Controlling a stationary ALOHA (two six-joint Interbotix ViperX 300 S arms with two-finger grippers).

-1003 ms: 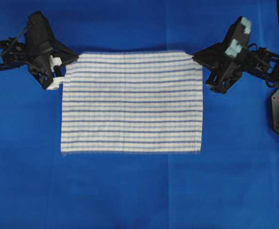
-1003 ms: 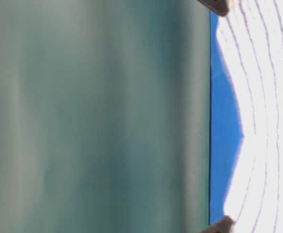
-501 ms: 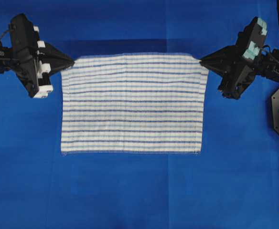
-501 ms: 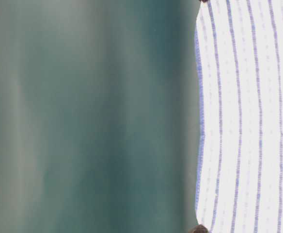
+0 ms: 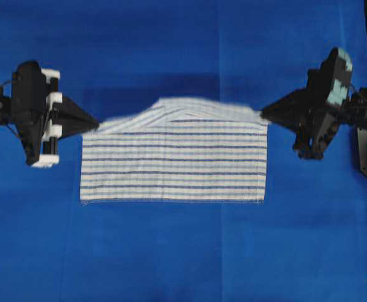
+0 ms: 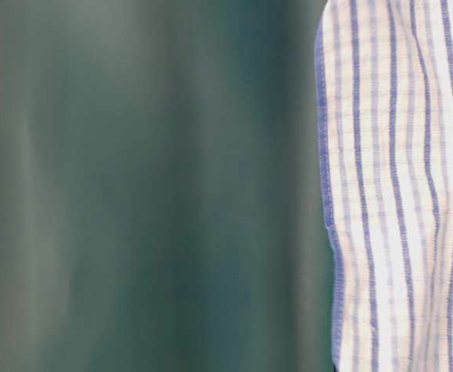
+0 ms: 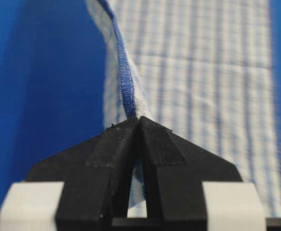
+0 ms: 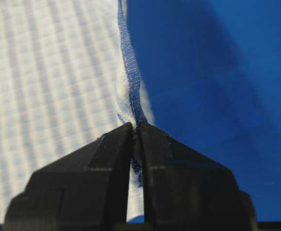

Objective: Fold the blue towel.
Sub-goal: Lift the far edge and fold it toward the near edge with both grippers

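My left gripper (image 5: 97,123) now sits nearer in the overhead view than a second ago, and so does my right gripper (image 5: 263,114); both have come from the far corners toward the middle of the spread. The far edge of the towel (image 5: 177,167) comes with them: a second ago it was held up by its corners at the far side, now it is lifted and carried over the flat part, bulging up in the middle between my fingers. Less flat cloth shows. In the table-level view the towel (image 6: 397,186) now hangs larger, and the blue sheet seen there earlier is covered.
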